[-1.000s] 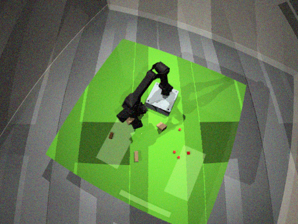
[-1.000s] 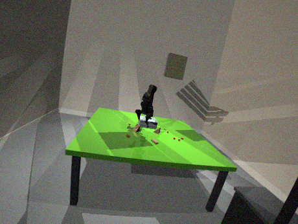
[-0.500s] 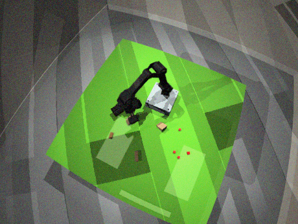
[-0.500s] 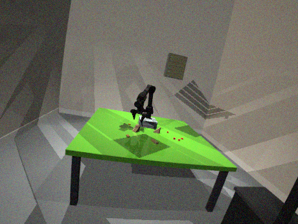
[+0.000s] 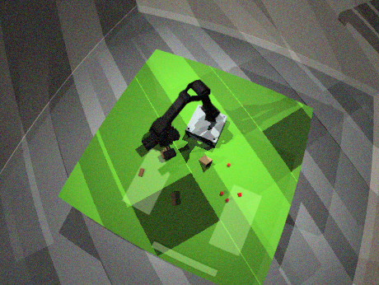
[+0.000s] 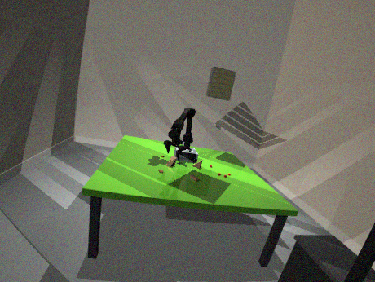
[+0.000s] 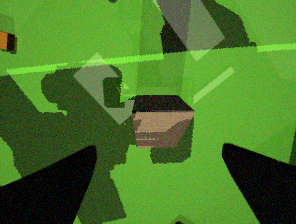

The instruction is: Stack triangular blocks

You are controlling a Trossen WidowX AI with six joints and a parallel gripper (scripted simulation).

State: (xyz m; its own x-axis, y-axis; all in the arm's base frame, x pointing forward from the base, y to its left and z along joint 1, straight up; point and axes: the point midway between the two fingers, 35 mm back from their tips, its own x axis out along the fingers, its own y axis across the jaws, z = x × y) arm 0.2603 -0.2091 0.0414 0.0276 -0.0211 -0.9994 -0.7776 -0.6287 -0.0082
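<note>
While spread wide and holding nothing, the fingers hang above a triangular block (image 7: pixel 161 125).

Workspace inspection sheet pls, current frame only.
Surface: green table, patchy light and shadow.
Job's things: two triangular blocks, apart, not stacked; one block lies under the gripper, the other block sits beside the base plate.
Clutter: two small brown pieces; four small red cubes.
Grippers: gripper open, holding nothing, above the first block.
Cables: nothing seen.
Surroundings: grey floor, beige walls, a wall panel, a dark object at the lower corner.
</note>
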